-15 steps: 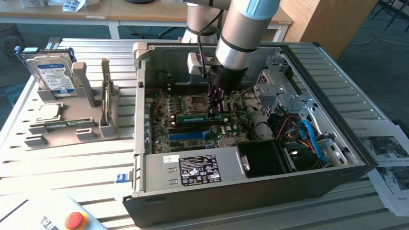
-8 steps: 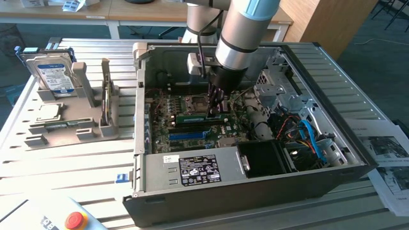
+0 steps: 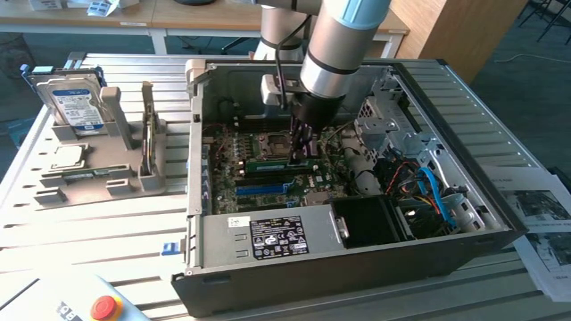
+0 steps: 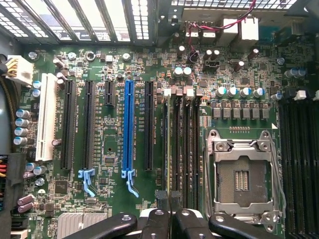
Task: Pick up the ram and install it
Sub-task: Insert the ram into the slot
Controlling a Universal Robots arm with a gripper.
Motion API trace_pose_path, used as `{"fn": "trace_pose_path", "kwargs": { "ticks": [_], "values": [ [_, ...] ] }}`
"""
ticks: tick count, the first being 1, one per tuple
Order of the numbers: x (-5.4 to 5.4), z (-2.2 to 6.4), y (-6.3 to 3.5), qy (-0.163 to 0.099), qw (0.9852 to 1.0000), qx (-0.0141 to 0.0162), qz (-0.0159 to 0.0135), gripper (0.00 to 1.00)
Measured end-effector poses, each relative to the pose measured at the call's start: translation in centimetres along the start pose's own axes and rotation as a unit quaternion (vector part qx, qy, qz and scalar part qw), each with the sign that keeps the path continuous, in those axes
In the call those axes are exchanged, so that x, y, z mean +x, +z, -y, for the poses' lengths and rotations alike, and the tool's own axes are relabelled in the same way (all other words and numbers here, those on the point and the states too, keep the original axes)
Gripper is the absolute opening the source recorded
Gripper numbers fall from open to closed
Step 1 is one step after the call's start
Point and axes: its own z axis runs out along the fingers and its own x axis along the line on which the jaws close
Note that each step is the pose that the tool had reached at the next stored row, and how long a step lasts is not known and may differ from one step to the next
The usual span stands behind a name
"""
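- Step in hand: installation. The pick-up is judged done, since the claw [image 3: 301,155] is down inside the open computer case [image 3: 357,271] on the counter [image 3: 89,224], low over the motherboard [image 4: 109,164].
- Claw state: closed. In the wrist view its fingers [image 4: 160,219] are drawn close together with only a thin gap between them. This fits a pinch on the top edge of a thin board.
- The ram [image 3: 269,164]: a green strip lying along the board directly under the claw, in the exterior view. It sits at the bank of memory slots [image 4: 185,144], between the long blue slot [image 4: 128,124] and the processor socket [image 4: 241,174]. It is judged to be held by the claw.
- Seating: it cannot be told whether the stick is fully home or only resting in the mouth of its slot. The state of the end latches is not resolved.
- What the move calls for: the stick must stay square to its slot along the whole length. Pressure should go straight down with no tilt towards the socket. The grip should hold until both ends are seated.
- Risk: a skewed press could jam one end or load the board.
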Motion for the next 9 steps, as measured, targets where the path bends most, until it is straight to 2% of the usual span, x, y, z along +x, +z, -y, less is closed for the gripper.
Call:
{"fn": "trace_pose_path", "kwargs": {
  "ticks": [9],
  "values": [
    [0.00,-0.05,0.12,0.000,1.0000,0.0002,-0.0002,0.12]
  ]
}}
